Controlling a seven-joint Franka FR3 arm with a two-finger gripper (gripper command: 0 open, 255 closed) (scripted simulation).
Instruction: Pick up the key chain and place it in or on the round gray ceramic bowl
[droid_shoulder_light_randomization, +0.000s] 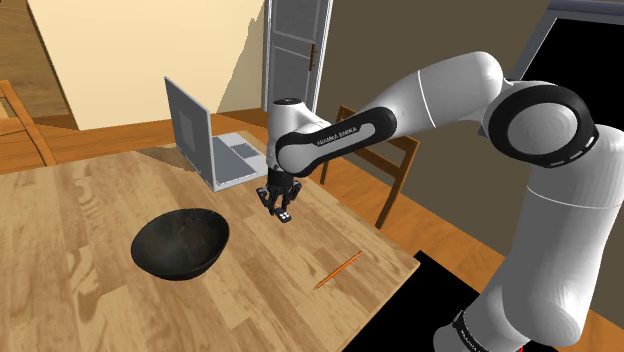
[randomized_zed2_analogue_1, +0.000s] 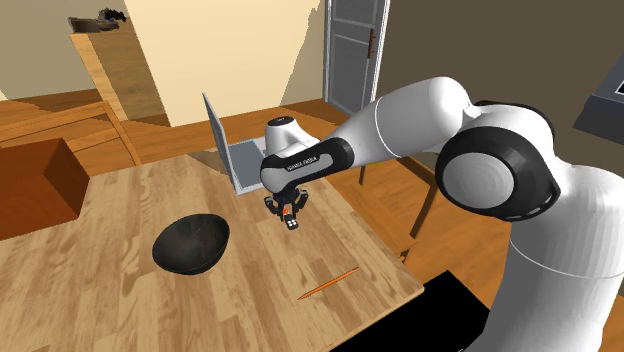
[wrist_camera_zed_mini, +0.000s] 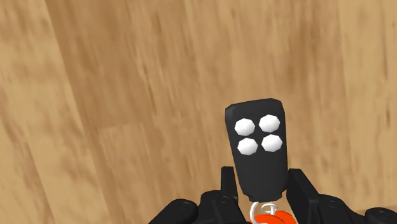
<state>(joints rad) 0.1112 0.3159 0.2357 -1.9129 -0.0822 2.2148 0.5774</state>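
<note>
In the shoulder view, a wooden table (droid_shoulder_light_randomization: 80, 300) fills the lower left of the frame. A round dark gray bowl (droid_shoulder_light_randomization: 180, 243) stands upright on it, left of centre. Up and to the right of the bowl, an open gray laptop (droid_shoulder_light_randomization: 205, 140) sits near the table's far edge, its screen turned away from the camera.

Just right of the laptop, at the frame's centre, the black gripper (droid_shoulder_light_randomization: 283, 205) points down over bare wood. Its fingers pinch the key chain (droid_shoulder_light_randomization: 287, 214), a black fob that hangs below the fingertips. I cannot tell whether the fob's lower end touches the table. The bowl lies well apart from it, to the lower left.

In the wrist view the gripper (wrist_camera_zed_mini: 262, 181) has one finger on each side of the fob (wrist_camera_zed_mini: 257, 149). The fob shows four white buttons, and a white ring and an orange piece (wrist_camera_zed_mini: 273, 218) sit at its held end.

Further right in the shoulder view, an orange pencil (droid_shoulder_light_randomization: 337, 270) lies flat near the table's right edge. A wooden chair (droid_shoulder_light_randomization: 395, 165) stands beyond that edge. The white arm (droid_shoulder_light_randomization: 560, 220) rises at the frame's right.

The second exterior view shows the same order: bowl (randomized_zed2_analogue_1: 192, 243), laptop (randomized_zed2_analogue_1: 225, 140), gripper (randomized_zed2_analogue_1: 289, 213) with the key chain (randomized_zed2_analogue_1: 291, 224), then pencil (randomized_zed2_analogue_1: 328, 284).
</note>
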